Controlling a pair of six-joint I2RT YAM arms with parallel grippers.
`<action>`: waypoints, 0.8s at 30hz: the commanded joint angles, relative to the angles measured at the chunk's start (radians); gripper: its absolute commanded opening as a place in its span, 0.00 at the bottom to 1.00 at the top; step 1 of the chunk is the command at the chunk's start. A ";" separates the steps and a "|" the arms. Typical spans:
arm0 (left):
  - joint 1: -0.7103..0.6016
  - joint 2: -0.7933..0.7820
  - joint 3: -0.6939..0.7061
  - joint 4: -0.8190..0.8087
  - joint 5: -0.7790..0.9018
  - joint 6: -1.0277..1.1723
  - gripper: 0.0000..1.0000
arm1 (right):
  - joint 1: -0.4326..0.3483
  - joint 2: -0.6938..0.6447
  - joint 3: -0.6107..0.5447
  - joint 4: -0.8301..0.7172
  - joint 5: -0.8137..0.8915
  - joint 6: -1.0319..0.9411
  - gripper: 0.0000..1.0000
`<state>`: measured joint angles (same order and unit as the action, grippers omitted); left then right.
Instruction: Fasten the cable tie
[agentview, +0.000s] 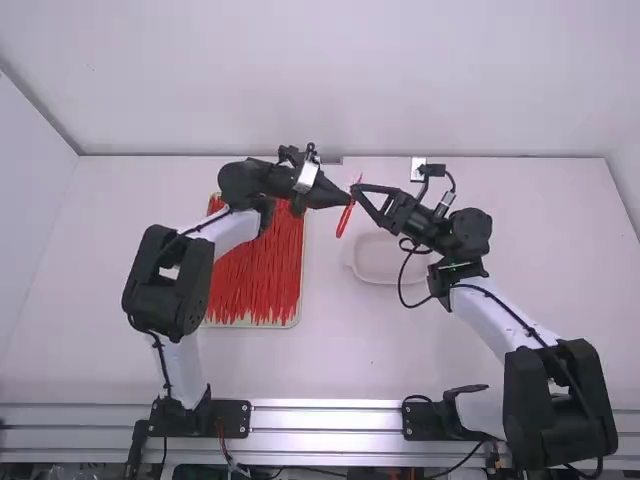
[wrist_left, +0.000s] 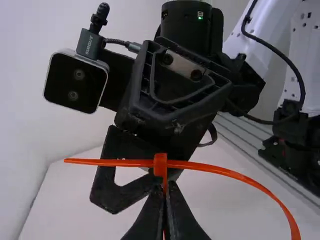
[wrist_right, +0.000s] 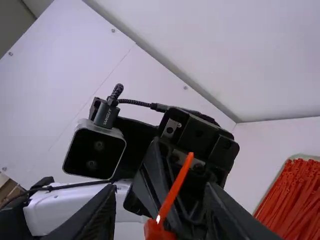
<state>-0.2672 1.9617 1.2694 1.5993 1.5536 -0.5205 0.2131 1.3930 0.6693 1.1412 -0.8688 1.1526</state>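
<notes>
Half the grasp is made: above the table (agentview: 520, 210), the left end effector (wrist_left: 164, 192) pinches the red cable tie (wrist_left: 222, 172) by its head; the right end effector (agentview: 360, 201) is spread around it. Closing off-line, it could twist the tie free.

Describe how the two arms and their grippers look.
The left arm and right arm have white links and black joints. The left gripper and right gripper are black, each with a boxy wrist camera; a black cable loops off the right arm.
</notes>
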 joint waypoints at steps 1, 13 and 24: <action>-0.002 0.002 -0.014 0.014 0.013 -0.035 0.02 | -0.004 0.002 0.031 0.006 0.000 0.002 0.42; -0.008 0.002 -0.068 0.018 0.012 -0.033 0.02 | -0.004 0.002 0.031 0.063 -0.040 -0.006 0.00; -0.008 0.002 -0.149 0.018 0.012 -0.088 0.02 | -0.080 0.002 0.032 0.119 -0.048 0.041 0.00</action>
<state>-0.2806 1.9594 1.1576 1.6184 1.4872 -0.5777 0.1619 1.4178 0.6689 1.2110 -0.9516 1.1614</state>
